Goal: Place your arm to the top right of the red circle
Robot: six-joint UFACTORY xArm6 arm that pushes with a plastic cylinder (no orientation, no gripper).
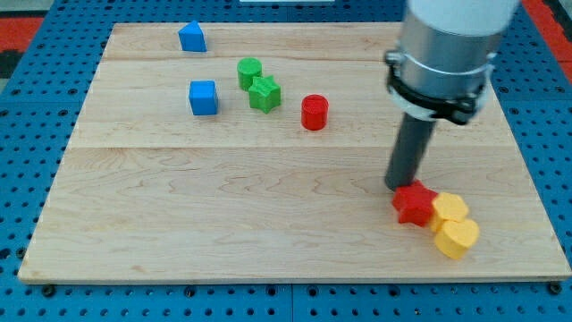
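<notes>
My tip point(399, 184) stands on the wooden board point(179, 241) in the lower right part of the view, at the end of a straight dark rod that hangs from my grey cylindrical arm body point(447, 45). I carry no jaws and no fingers: the rod is plain, has nothing to open or close, and holds nothing. The tip sits just at the upper left edge of a red star-shaped block point(415, 203), touching it or very nearly so; I cannot tell which. That red block touches a yellow block point(450, 210) on its right, and a second yellow block point(457, 238), somewhat heart-shaped, lies just below and against the first. The red circle point(314, 113), a short upright cylinder, stands alone near the middle of the board's upper half, well apart from my tip, which lies down and to the right of it. To the left of the red circle there is a green block point(265, 94) of irregular, star-like outline, and a second green block point(249, 72), roughly cylindrical, touches it at its upper left. Further left a blue cube point(204, 97) stands by itself. Near the board's top left a blue block point(192, 37) with a peaked top stands apart from the rest. The board rests on a blue perforated surface point(27, 143).
</notes>
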